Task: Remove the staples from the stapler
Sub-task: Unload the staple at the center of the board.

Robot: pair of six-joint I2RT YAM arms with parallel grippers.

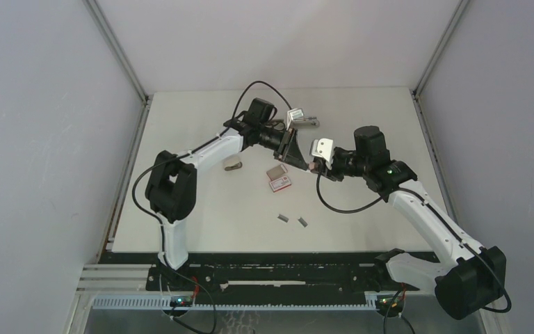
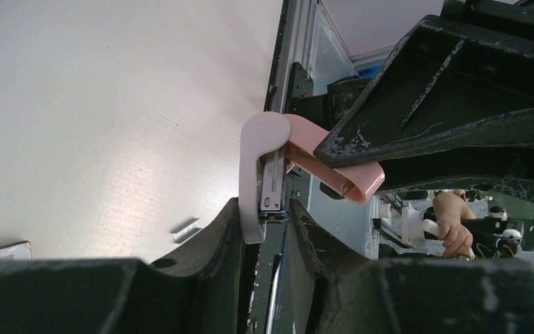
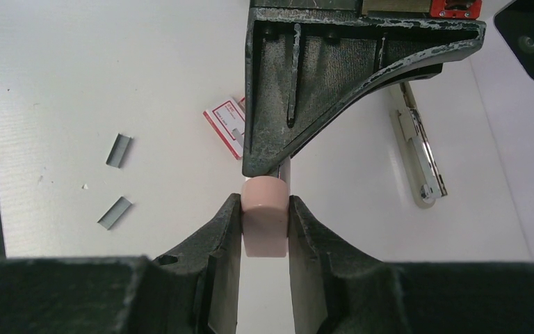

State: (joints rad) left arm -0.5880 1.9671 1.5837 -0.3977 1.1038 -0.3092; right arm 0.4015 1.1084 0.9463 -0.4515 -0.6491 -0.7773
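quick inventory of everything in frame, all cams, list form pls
pink stapler: 1, pink with a pale top, held off the table between both grippers
staple strips: 2, grey, loose on the table on the near side of the box
staple box: 1, red and white, flat on the table near the centre
second stapler: 1, cream with a metal rail, lying opened out towards the far edge
small dark item: 1, brownish, on the table left of the box; too small to identify
table: 1, white
left gripper: 1, black, shut on the pink stapler's metal rail end
right gripper: 1, black, shut on the pink stapler's body
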